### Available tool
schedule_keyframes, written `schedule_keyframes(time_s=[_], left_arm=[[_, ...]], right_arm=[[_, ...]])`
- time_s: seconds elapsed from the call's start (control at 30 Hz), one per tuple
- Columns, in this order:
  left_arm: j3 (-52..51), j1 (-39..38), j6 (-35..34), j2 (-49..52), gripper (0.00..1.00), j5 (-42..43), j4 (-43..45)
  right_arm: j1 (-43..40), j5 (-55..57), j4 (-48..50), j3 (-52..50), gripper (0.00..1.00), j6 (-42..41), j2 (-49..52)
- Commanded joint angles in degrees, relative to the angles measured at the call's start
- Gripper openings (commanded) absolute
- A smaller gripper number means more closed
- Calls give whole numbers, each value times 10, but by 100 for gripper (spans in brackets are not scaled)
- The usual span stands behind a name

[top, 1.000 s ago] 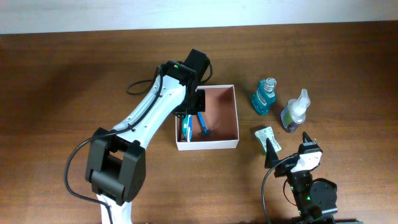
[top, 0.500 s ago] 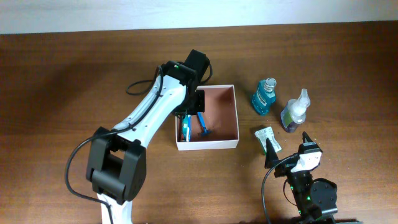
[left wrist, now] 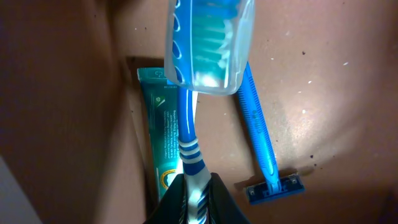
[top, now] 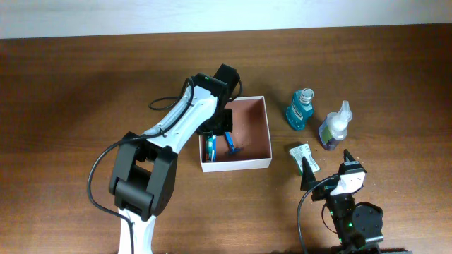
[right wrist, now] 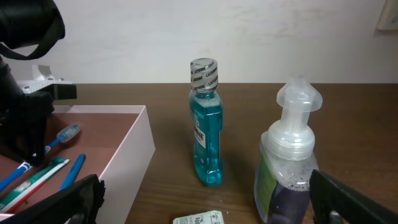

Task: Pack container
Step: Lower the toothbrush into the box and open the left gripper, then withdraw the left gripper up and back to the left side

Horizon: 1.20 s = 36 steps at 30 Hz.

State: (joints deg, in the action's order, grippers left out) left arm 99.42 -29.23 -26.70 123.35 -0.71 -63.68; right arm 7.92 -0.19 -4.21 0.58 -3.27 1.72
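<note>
Since a second ago, swung the left arm's elbow rightward in the overhead frame, with the left gripper (left wrist: 196, 198) lowered above the left part of the container (top: 252, 125), centre of frame; pinched narrow on the handle of the toothbrush (left wrist: 188, 134), capped head tilted up, not lying flat; underneath, already in: toothpaste (left wrist: 158, 124) and razor (left wrist: 261, 143); probably repositioning for a release, so a third item nearly packed; parked at lower right with the right gripper (top: 325, 166) spread wide, holding nothing; waiting outside, right of the container: mouthwash (top: 299, 109), pump bottle (top: 333, 127), sachet (top: 304, 155).
</note>
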Motion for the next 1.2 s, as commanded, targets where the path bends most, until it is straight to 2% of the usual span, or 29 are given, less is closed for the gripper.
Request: schedule_keyframes(time_s=[0.0, 0.07, 0.13, 0.3, 0.5, 0.83, 1.07, 1.17], left_arm=[[-2, -2, -7, 4, 5, -9, 3], [-2, -2, -7, 4, 6, -14, 5], [-2, -2, -11, 4, 14, -26, 6], [-2, -2, -11, 4, 19, -28, 12], [19, -2, -10, 4, 19, -16, 0], [149, 5, -2, -27, 18, -17, -85], [156, 66, -2, -37, 19, -22, -100], [156, 109, -3, -37, 27, -33, -115]], right_arm=[[3, 5, -3, -3, 99, -7, -2], [3, 5, -3, -3, 98, -7, -2], [3, 5, -3, -3, 98, -7, -2], [3, 5, -3, -3, 98, -7, -2], [3, 5, -3, -3, 98, -7, -2], [3, 5, -3, -3, 98, -7, -2], [3, 5, -3, -3, 98, -7, -2], [3, 5, -3, -3, 98, -7, -2]])
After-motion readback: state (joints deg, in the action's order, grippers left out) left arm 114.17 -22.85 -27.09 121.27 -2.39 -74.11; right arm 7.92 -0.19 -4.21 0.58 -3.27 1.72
